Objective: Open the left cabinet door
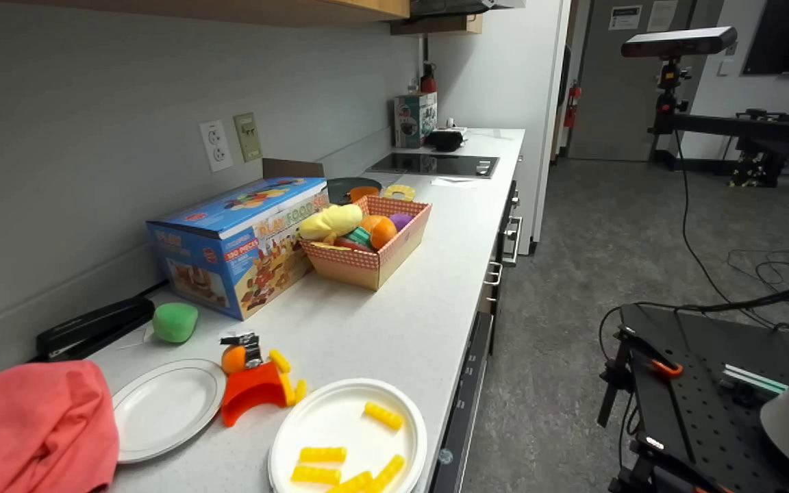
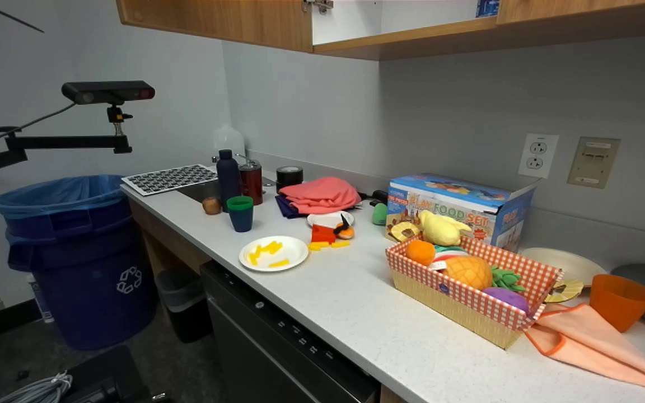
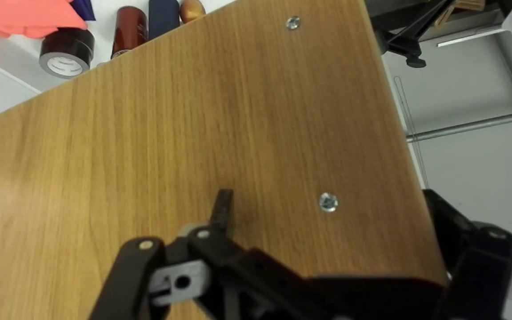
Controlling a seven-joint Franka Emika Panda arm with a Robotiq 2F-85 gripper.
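Observation:
The left cabinet door (image 2: 216, 22) stands swung open in an exterior view. Its metal hinge (image 2: 318, 5) and the white cabinet interior (image 2: 350, 22) show beside it. In the wrist view the wooden door (image 3: 171, 133) fills most of the picture, with two screw heads near its edge. My gripper (image 3: 327, 195) is open, its fingers wide apart. The left finger is in front of the door's face; the right finger is at or just past the door's side edge. I cannot tell whether either touches. The gripper is out of view in both exterior views.
Below are a counter (image 2: 345, 302) with a toy-food basket (image 2: 445, 308), a play-food box (image 2: 451, 201), plates (image 2: 275, 266), a coral cloth (image 2: 322, 193) and bottles (image 2: 228, 179). A camera on an arm (image 2: 110, 92) stands left of the door. The neighbouring cabinet (image 2: 580, 14) is at the right.

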